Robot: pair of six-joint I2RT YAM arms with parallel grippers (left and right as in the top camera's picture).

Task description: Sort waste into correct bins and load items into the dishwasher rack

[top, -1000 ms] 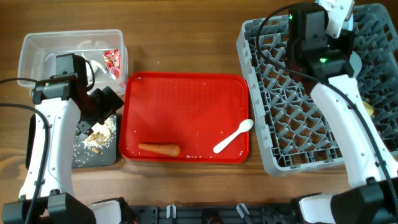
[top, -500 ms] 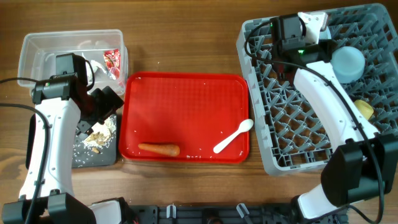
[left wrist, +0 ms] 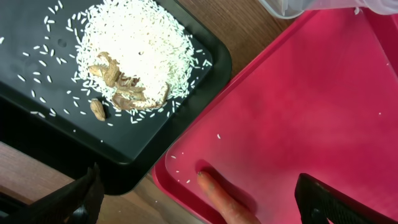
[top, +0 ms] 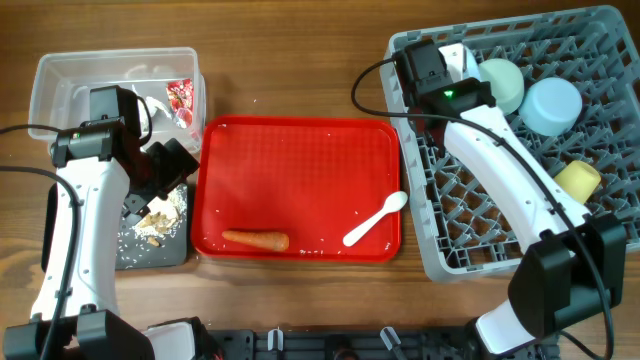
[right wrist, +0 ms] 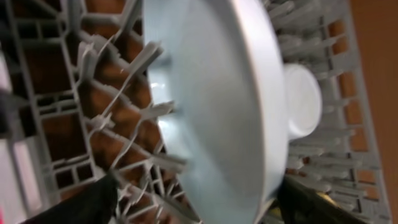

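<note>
My right gripper (top: 438, 72) hangs over the far left corner of the grey dishwasher rack (top: 480, 235). In the right wrist view its jaws (right wrist: 208, 202) stand open on either side of a light blue plate (right wrist: 211, 106), which stands on edge among the pegs. A mint bowl (top: 500, 85), a blue bowl (top: 553, 105) and a yellow cup (top: 577, 180) sit in the rack. My left gripper (top: 172, 165) is open and empty (left wrist: 208, 202), near the black tray's right edge. The carrot (top: 255, 240) and the white spoon (top: 375, 218) lie on the red tray (top: 300, 170).
The black tray (top: 150, 248) holds rice and beige scraps (left wrist: 130, 81). The clear tub (top: 60, 85) at the far left holds a napkin (top: 150, 105) and a red-and-white wrapper (top: 180, 97). The left arm stretches along the table's left side.
The right arm has swung left across the rack and its jaws have opened around the plate. The bowls and the cup have come into view. The left arm has not moved.
</note>
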